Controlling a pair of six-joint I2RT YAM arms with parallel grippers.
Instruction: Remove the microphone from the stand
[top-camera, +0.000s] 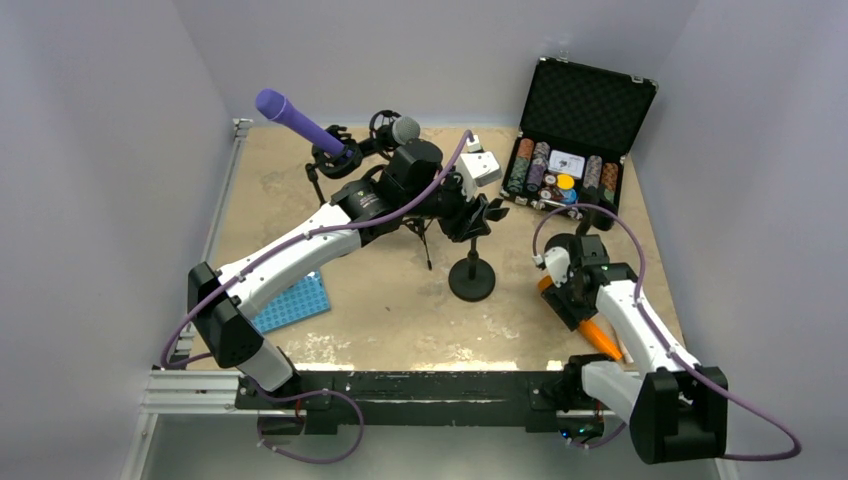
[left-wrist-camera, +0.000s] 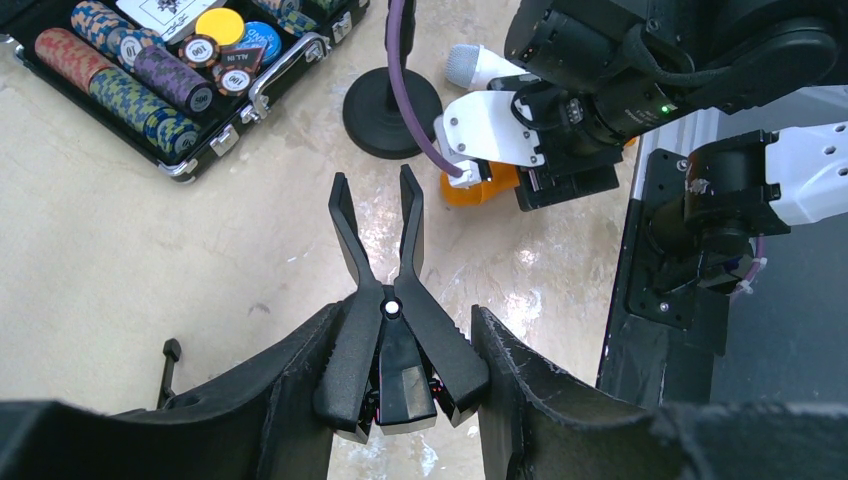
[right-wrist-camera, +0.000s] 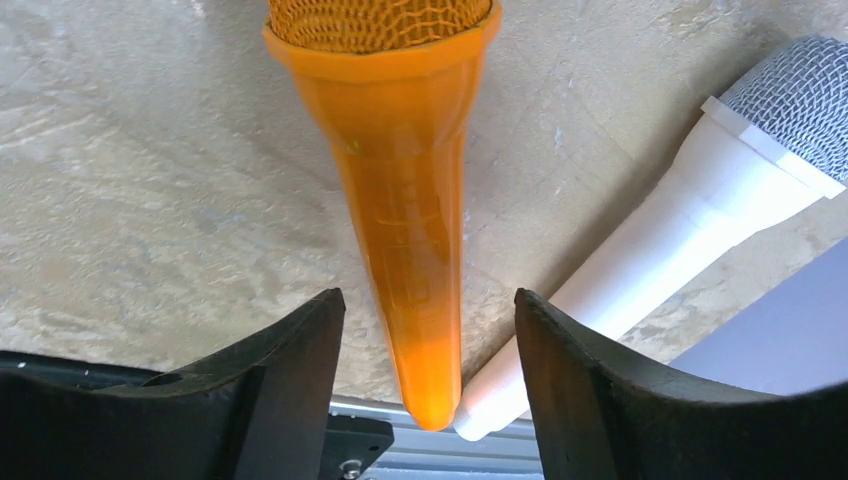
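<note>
The orange mic (right-wrist-camera: 405, 180) lies flat on the table (top-camera: 400, 320), near the front on the right side. The right gripper (right-wrist-camera: 428, 300) hangs just over it. Its two fingers (right-wrist-camera: 290, 380) are wide apart, one on each side of the mic's thin tail, and they do not touch it. The mic's mesh head points away from the gripper. A white mic (right-wrist-camera: 690, 210) lies just beside it on the table. The two tails come together near the table's front edge and look like they touch.

The stand (top-camera: 471, 280) is in the middle of the table. It has a round black foot and a thin pole. It is near the orange mic, a bit to the left of it, and not touching it. At the top of the pole is a black clip (left-wrist-camera: 398, 365). The left gripper (top-camera: 480, 214) reaches out over the table and pinches the clip's thick end between its fingers. The clip's two prongs stick out past the fingers like a V, and bare table shows between them.

At the back left a purple mic (top-camera: 295, 120) sits tilted in a holder (top-camera: 335, 155), and a grey mic (top-camera: 405, 130) is next to it. A black case (top-camera: 585, 105) stands open at the back right, with coloured chips (top-camera: 545, 170) in it. A blue pad (top-camera: 300, 305) lies under the left arm
</note>
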